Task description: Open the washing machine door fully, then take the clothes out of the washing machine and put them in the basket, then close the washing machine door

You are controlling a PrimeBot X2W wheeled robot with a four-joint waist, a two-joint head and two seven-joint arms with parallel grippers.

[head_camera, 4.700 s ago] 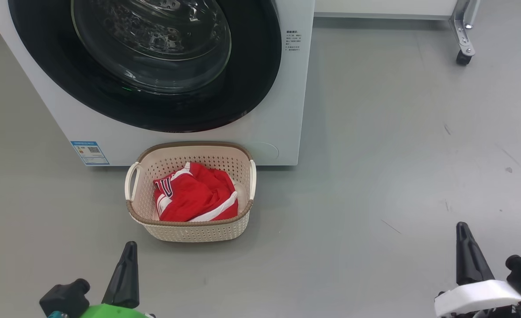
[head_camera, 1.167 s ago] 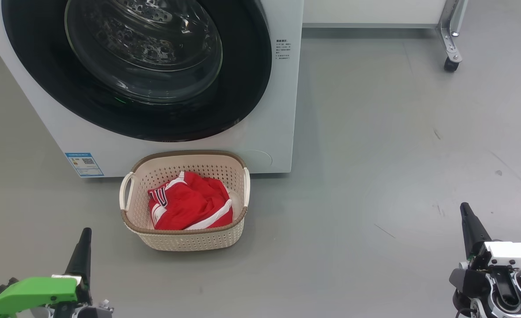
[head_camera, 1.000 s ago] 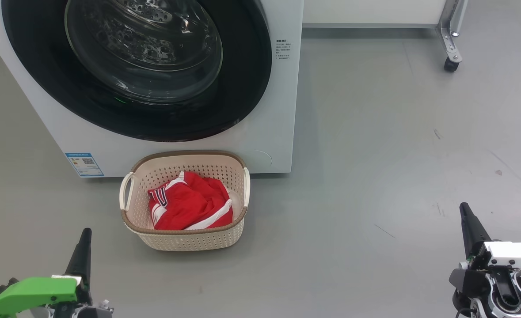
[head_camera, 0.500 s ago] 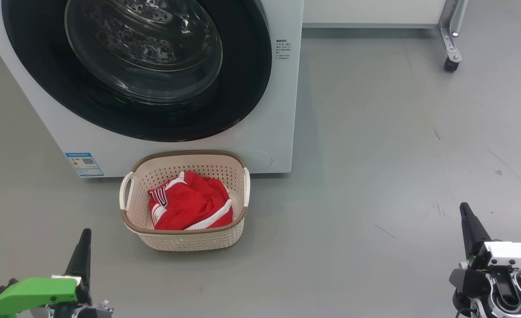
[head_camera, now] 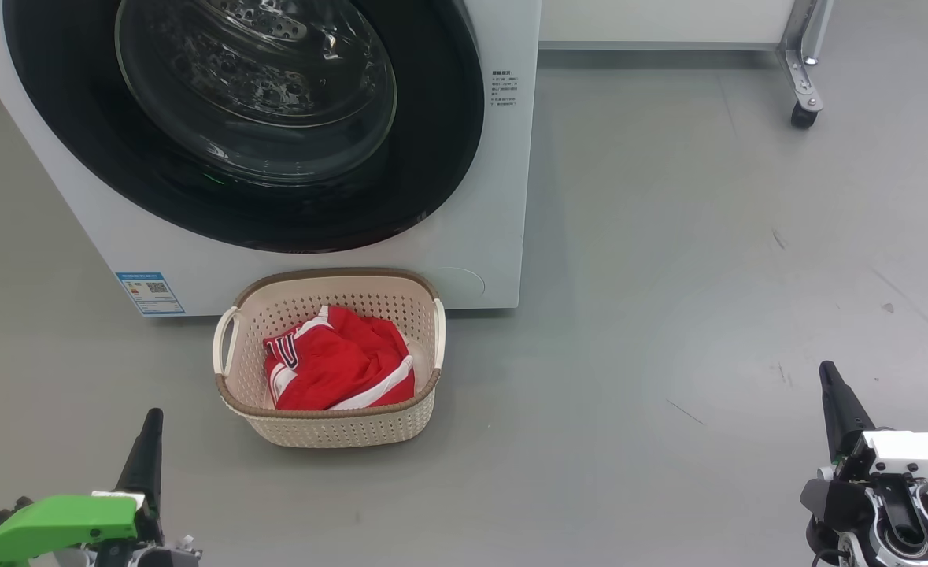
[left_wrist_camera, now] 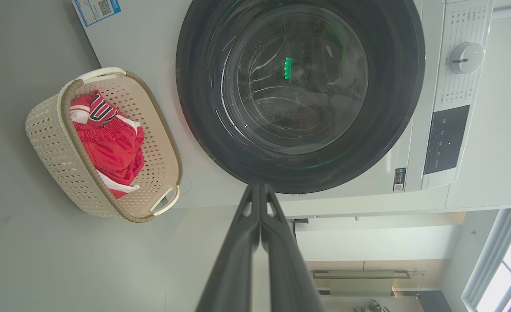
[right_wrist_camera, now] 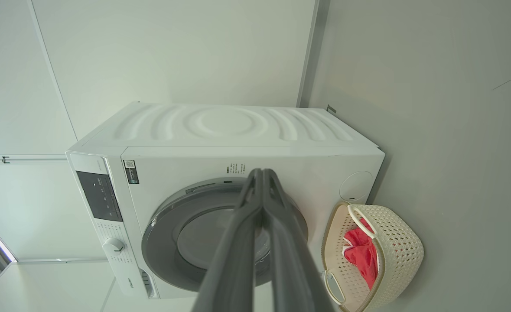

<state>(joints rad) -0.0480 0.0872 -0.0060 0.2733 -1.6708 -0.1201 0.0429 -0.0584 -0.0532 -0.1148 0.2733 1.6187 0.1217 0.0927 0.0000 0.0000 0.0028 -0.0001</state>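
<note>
Unchanged: door shut at eleven o'clock, clothes in basket, left pincer and right pincer pressed together; job looks done.

Glossy black door rim, clear glass bowl, perforated cream plastic basket, red cloth, matt grey floor.

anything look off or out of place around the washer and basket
Nothing stands out. The washing machine door sits shut and flush, the basket stands upright on the floor before the washing machine, and the clothes lie wholly inside it, none spilled.
</note>
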